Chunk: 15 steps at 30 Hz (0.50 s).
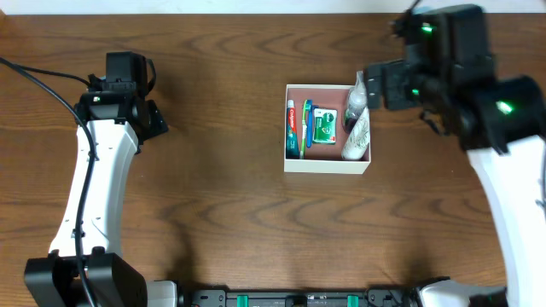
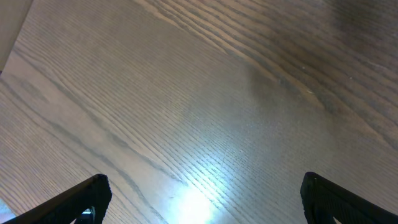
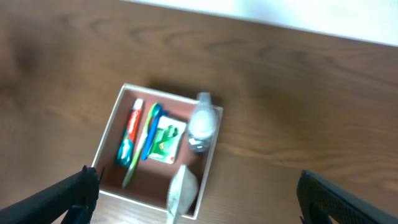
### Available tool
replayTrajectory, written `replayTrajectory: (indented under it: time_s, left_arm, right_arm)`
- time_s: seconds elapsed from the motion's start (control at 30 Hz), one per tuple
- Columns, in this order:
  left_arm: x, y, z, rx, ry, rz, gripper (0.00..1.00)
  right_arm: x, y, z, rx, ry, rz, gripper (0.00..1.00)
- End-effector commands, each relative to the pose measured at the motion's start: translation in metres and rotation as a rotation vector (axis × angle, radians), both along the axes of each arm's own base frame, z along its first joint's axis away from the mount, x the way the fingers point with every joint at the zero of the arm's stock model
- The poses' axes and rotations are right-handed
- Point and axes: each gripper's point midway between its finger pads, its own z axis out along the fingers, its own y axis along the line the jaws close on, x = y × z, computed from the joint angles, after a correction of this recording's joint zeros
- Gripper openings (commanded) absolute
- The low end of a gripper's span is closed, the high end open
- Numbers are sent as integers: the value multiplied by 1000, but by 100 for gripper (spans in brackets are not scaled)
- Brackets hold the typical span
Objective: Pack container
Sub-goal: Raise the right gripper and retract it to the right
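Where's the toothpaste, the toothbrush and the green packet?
toothpaste [image 1: 291, 128], overhead view, middle of the tube.
toothbrush [image 1: 305, 132], overhead view, on its handle.
green packet [image 3: 165, 139], right wrist view, middle of its face.

Toiletries [image 1: 322, 126] inside container [image 1: 327, 165] on table [image 1: 213, 170]
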Motion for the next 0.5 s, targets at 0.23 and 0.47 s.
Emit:
replayTrajectory:
  time_s: [0.23,0.47]
  left_arm:
    - [-2,4,-1,14,2,24,98]
    - [-2,4,-1,14,2,24,98]
  right_arm:
    - [-43,-146,-10,-49,110,-602,99]
    - [-68,-215,-19,27,153,-852,99]
